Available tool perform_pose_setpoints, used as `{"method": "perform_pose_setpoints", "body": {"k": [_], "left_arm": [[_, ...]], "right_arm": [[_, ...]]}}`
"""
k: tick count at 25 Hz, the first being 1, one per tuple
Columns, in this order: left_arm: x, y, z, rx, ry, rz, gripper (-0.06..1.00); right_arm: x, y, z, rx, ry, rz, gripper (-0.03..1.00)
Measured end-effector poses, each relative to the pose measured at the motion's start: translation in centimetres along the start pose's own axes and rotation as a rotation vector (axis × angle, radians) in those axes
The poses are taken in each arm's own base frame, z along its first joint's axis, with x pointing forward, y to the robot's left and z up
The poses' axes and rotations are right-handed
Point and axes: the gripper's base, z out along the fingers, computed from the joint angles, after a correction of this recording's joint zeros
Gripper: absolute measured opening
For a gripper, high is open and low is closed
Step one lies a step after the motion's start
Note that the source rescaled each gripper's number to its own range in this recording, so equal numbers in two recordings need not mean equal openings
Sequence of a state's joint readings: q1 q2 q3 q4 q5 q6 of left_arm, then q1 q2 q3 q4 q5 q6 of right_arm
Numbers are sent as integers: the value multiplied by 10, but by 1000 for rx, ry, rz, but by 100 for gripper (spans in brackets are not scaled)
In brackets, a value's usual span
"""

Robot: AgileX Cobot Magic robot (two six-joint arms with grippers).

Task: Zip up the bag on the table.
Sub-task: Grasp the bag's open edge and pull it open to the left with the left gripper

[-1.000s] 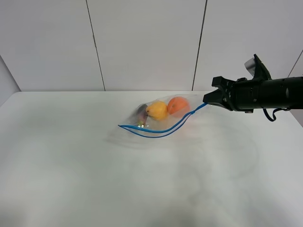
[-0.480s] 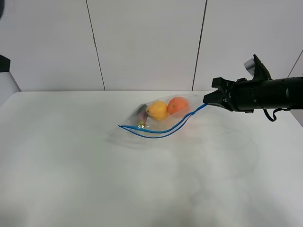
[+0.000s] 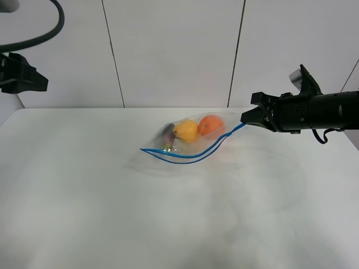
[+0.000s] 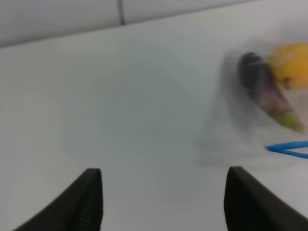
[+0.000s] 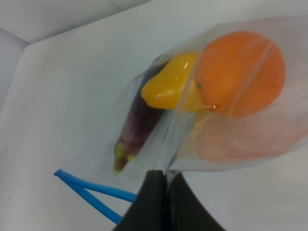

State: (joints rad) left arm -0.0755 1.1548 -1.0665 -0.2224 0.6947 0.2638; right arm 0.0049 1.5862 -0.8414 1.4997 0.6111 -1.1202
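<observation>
The clear bag (image 3: 193,136) lies on the white table (image 3: 112,213), its blue zip strip (image 3: 185,156) gaping open along the near edge. An orange (image 3: 211,124), a yellow fruit (image 3: 186,130) and a purple eggplant (image 3: 168,134) show through it. My right gripper (image 3: 245,119) is shut on the bag's right corner, at the end of the zip strip. The right wrist view shows its shut fingers (image 5: 159,202) pinching the plastic below the orange (image 5: 240,72). My left gripper (image 3: 35,79) hangs high at the far left, well away from the bag. It is open and empty (image 4: 166,202), with the eggplant (image 4: 262,91) ahead of it.
Grey wall panels (image 3: 174,50) stand behind the table's far edge. The left arm's black cable (image 3: 45,33) loops at the upper left. White tabletop lies between the left gripper and the bag.
My left arm has come into view at the upper left, moving in towards the table. The right gripper and the bag have not moved.
</observation>
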Motion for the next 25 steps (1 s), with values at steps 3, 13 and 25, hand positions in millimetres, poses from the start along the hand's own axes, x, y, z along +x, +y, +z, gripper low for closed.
{"method": "perform_pose_setpoints", "body": {"k": [3,13,25], "left_arm": [[-3,-10,2,89,-20,28,100],[-3,-81,0,354,-66,272,100],[24,-156,82,510,163,480,100]], "right_arm": [[0,0,0,2,-1,-1,0],[0,-1,0,6,-1,-6,0],[0,-1,0,6,-1,-5,0]]}}
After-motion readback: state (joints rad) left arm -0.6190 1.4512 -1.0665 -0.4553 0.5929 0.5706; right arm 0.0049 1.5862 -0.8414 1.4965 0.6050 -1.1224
